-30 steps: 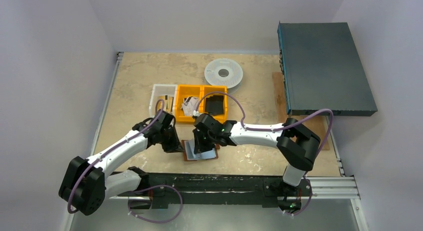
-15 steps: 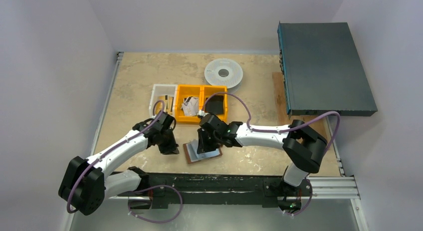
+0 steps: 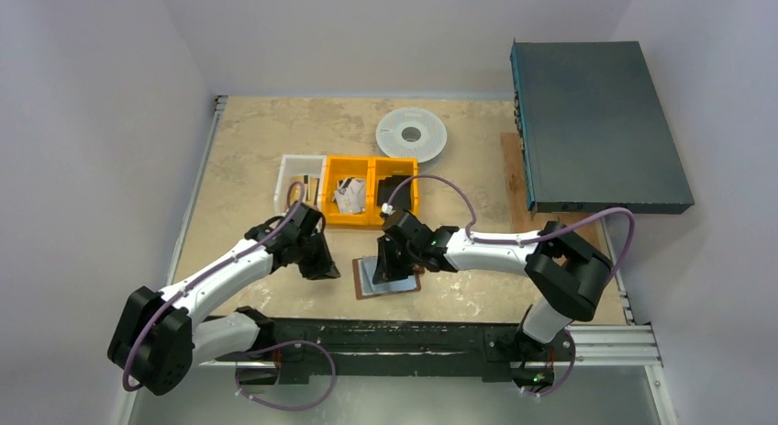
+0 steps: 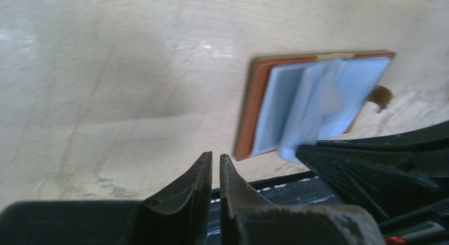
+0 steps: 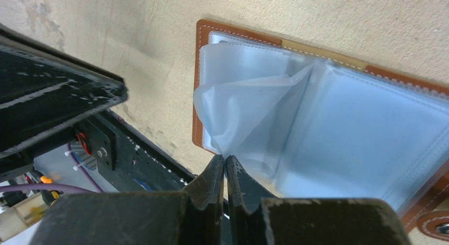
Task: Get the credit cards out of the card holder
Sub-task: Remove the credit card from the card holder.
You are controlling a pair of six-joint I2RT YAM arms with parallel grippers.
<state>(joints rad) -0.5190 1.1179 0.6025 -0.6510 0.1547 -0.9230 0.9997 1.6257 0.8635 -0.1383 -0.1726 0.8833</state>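
Card holder (image 3: 372,283) lies open beneath right gripper (image 5: 223,159), which pinches its sleeve (image 5: 249,107); left gripper (image 4: 215,157), near-closed and empty, stands leftward.

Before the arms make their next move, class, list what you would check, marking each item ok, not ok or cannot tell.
1. Open holder lies flat: ok.
2. Grip of right gripper on sleeve corner: ok, pinched.
3. Spacing of left gripper from holder: ok, apart.
4. Left jaws wide enough for a card: not ok, almost closed and empty.
5. Any cards inside the sleeves: cannot tell.
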